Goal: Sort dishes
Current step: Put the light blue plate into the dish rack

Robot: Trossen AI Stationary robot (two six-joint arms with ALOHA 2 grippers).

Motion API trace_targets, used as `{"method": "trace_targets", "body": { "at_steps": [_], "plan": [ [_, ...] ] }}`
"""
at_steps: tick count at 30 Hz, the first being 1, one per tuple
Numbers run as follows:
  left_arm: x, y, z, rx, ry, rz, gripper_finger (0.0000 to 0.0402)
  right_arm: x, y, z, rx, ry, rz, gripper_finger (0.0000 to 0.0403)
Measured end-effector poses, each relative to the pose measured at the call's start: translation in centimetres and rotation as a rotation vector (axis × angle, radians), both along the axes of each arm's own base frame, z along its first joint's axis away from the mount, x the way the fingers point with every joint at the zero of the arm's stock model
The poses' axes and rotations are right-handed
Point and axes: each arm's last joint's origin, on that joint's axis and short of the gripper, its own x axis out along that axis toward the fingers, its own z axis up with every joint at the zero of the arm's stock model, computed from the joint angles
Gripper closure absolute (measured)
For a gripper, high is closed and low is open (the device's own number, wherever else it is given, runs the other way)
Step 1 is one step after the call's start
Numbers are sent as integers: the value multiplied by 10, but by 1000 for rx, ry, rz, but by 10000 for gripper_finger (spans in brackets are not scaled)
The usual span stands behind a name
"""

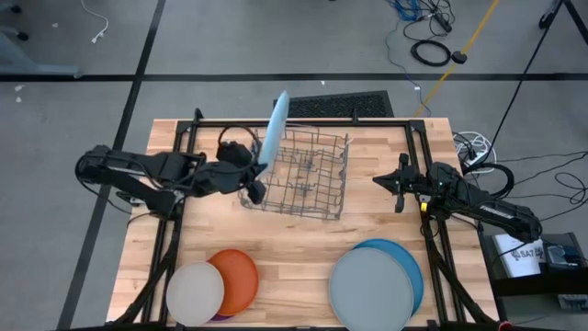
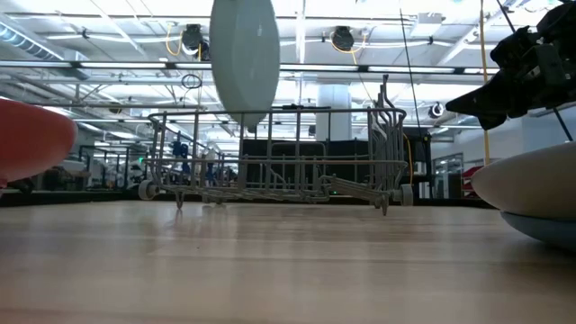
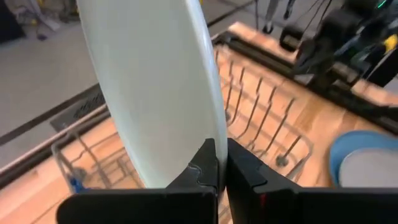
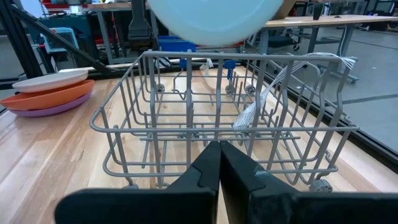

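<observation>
left gripper [image 1: 259, 175] clamped on the lower rim of the light blue plate [image 1: 274, 126], plate upright on edge, lifted above the left end of the wire dish rack [image 1: 299, 172], which sits mid-desk toward the far edge. right gripper [image 1: 390, 181] fingers pressed together, holding nothing, hovering just right of the rack. near left corner of the desk [image 1: 294, 253]: off-white plate [image 1: 195, 292] over orange plate [image 1: 237, 276] over a purple one. near right corner: pale grey plate [image 1: 371, 288] on darker blue plate [image 1: 404, 260].
</observation>
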Motion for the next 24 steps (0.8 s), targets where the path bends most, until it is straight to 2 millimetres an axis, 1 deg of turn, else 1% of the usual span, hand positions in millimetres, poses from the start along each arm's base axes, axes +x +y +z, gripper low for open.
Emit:
{"method": "trace_targets", "body": {
  "at_steps": [3,6,8,12,14,18,22,24],
  "plan": [
    [-3,4,-9,-19,14,19,394,0,0,0,-3,1,0,399],
    [-11,11,-16,-25,8,59,394,0,0,0,-3,1,0,399],
    [-18,15,-21,-21,-10,87,394,0,0,0,2,0,0,399],
    [-36,23,-25,-33,-69,114,394,0,0,0,6,-1,-1,399],
    [-42,25,-30,-64,-98,118,394,0,0,0,7,0,-1,399],
    [-47,26,-46,-121,-122,90,394,0,0,0,7,-1,-1,399],
    [-49,29,-67,-148,-71,117,394,0,0,0,16,-3,-2,399],
    [-49,29,-73,-158,-67,118,394,0,0,0,27,-5,-4,399]
  ]
}}
